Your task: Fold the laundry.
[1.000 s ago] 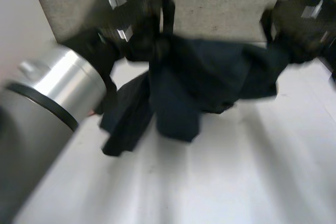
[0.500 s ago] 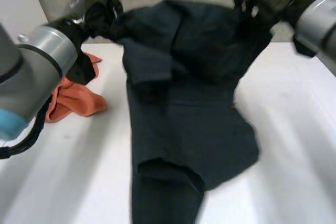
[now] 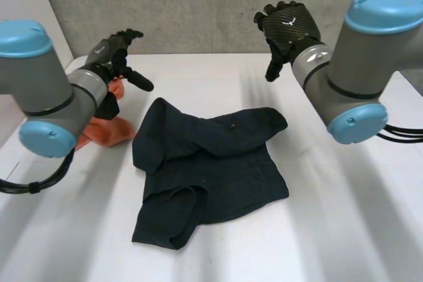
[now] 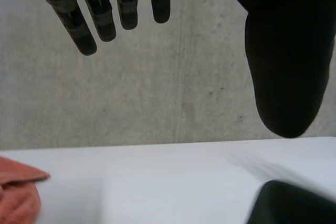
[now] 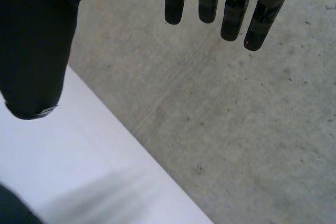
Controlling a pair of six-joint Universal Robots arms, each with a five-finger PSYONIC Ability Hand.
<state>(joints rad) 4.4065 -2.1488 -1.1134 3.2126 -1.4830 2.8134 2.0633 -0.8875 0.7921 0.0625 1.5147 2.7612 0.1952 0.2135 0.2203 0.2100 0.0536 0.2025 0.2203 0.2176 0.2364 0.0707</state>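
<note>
Left hand [image 3: 112,54] and right hand [image 3: 289,26] hang open-fingered and empty, clear of the rumpled dark garment [image 3: 211,163] — smoothing it flat likely comes before any fold.

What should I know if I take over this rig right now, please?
Left hand: open, raised, holding nothing.
Right hand: open, raised, holding nothing.
Dark garment: rumpled in the middle of the white table, touched by neither hand.
Orange cloth: bunched beside the left arm.
Done: no fold visible yet.
Left: flatten and fold the dark garment, then likely the orange cloth.
</note>
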